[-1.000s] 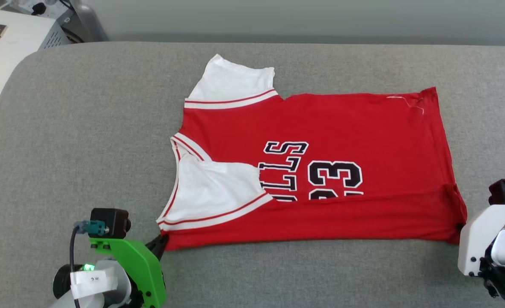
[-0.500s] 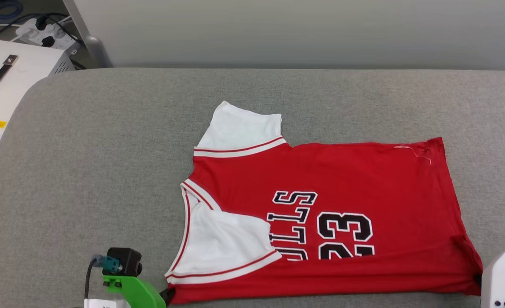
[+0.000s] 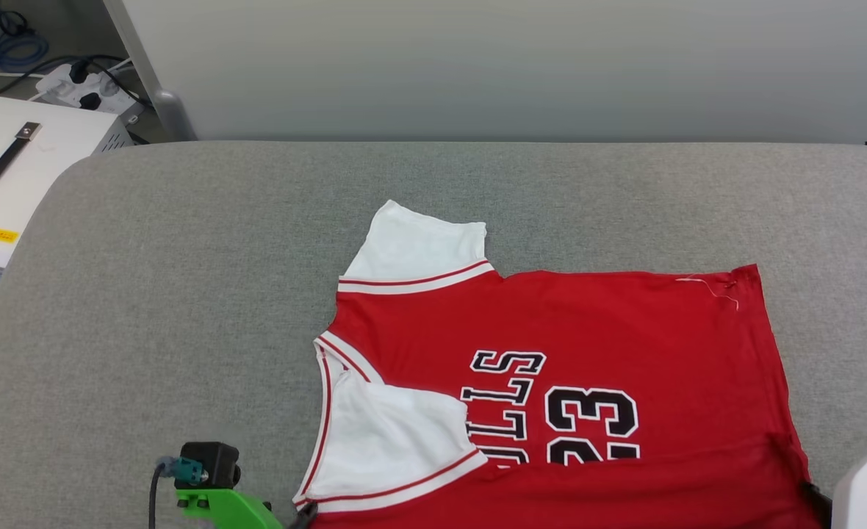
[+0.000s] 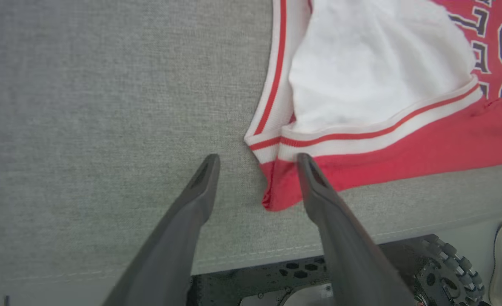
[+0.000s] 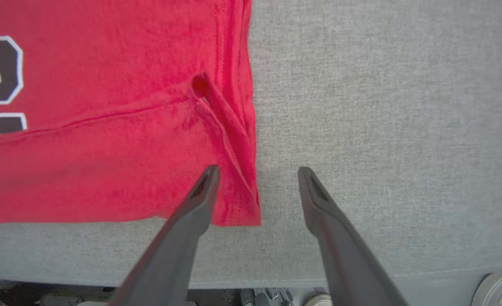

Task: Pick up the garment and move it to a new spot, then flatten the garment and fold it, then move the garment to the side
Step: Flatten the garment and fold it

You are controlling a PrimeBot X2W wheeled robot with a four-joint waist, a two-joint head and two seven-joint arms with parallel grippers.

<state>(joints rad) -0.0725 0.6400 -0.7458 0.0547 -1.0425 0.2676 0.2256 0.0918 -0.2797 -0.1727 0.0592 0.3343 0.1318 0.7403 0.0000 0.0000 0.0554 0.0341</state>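
Setting: lab or test workroom, not a home. Evidence: grey fabric-covered work surface (image 3: 184,294); beyond its far-left corner, a white equipment case (image 3: 37,165) (black strap handle, yellow label); power strip (image 3: 66,87) with plugs and loose cables (image 3: 15,40) on the floor; plain pale wall (image 3: 477,66).

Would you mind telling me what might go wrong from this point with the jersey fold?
1. The garment has a bunched pleat at its near right corner; pressing on could set a crooked crease.
2. Its folded edge lies close to the front edge of the table; a careless drag with the open jaws may pull it off.
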